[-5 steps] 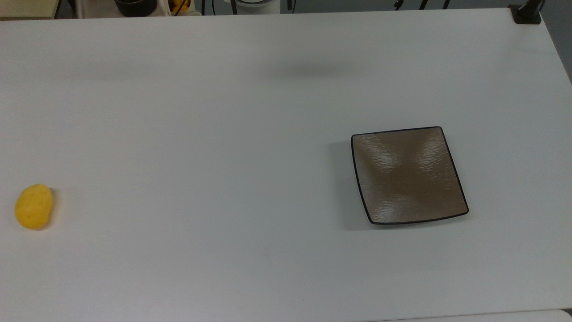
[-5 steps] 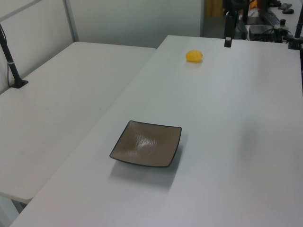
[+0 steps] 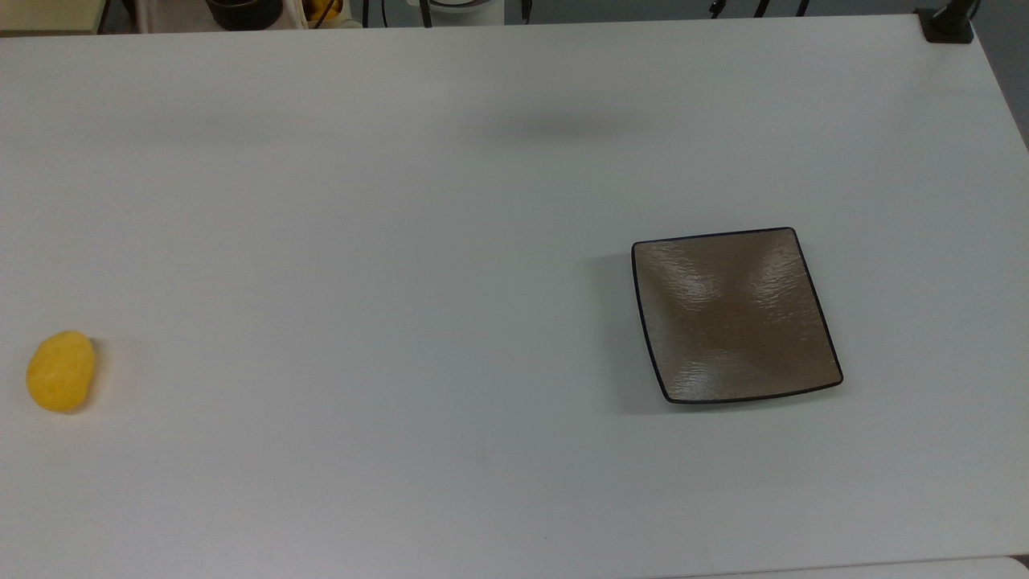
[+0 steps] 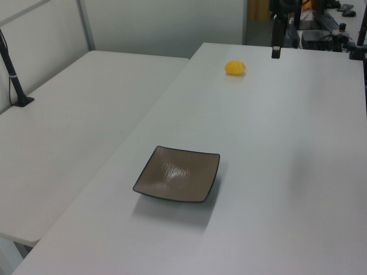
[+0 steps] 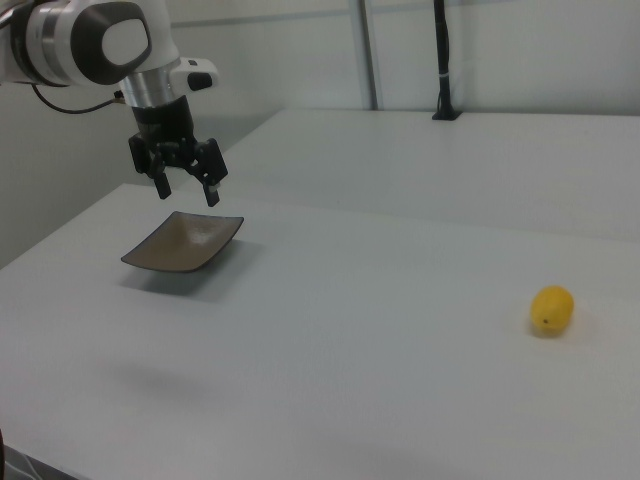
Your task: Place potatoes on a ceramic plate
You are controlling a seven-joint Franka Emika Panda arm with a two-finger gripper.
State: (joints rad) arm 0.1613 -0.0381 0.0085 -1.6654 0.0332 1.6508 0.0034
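Note:
A yellow potato [image 3: 61, 371] lies alone on the white table near the top view's left edge; it also shows as the potato [image 4: 235, 68] far back in the left view and the potato [image 5: 552, 310] at the right view's right. The square brownish-grey ceramic plate [image 3: 733, 315] rests bare at the top view's right, seen too as the plate [image 4: 178, 173] and the plate [image 5: 184, 241]. In the right view my gripper [image 5: 187, 186] hangs open and empty in the air above the table, in front of the plate, far from the potato.
The white table [image 3: 402, 241] is wide and bare between potato and plate. A second white table [image 4: 74, 126] adjoins it on the left view's left. A black post [image 5: 441, 60] stands at the far edge. Dark equipment [image 4: 309, 28] sits beyond the table.

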